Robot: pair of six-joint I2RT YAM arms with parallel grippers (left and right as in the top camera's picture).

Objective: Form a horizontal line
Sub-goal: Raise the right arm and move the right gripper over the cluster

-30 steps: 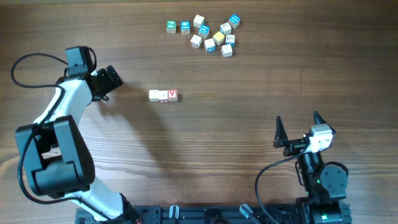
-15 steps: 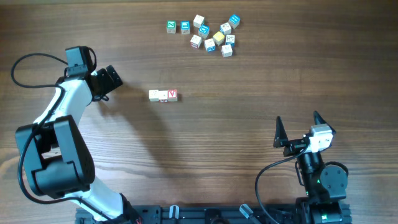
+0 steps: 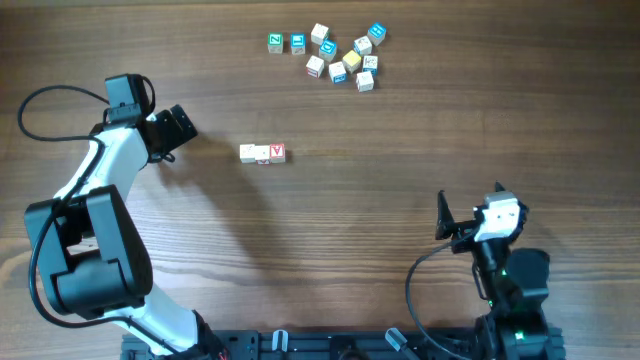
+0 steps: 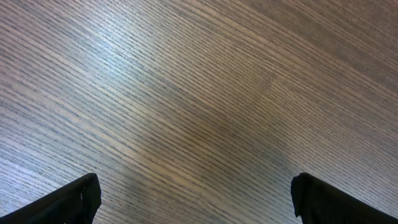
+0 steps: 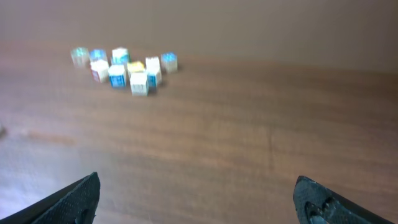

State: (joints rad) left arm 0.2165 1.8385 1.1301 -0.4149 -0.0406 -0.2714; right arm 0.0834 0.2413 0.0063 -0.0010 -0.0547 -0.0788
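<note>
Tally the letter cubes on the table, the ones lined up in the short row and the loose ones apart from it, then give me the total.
Cubes in the horizontal line: 3
Cubes in the loose bunch: 11
Total: 14

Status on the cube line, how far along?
Done: a short row of three touching cubes sits mid-table. In hand: nothing; the left gripper and right gripper are both open and empty, away from the cubes. Left: the loose bunch near the far edge is not yet in line.
</note>
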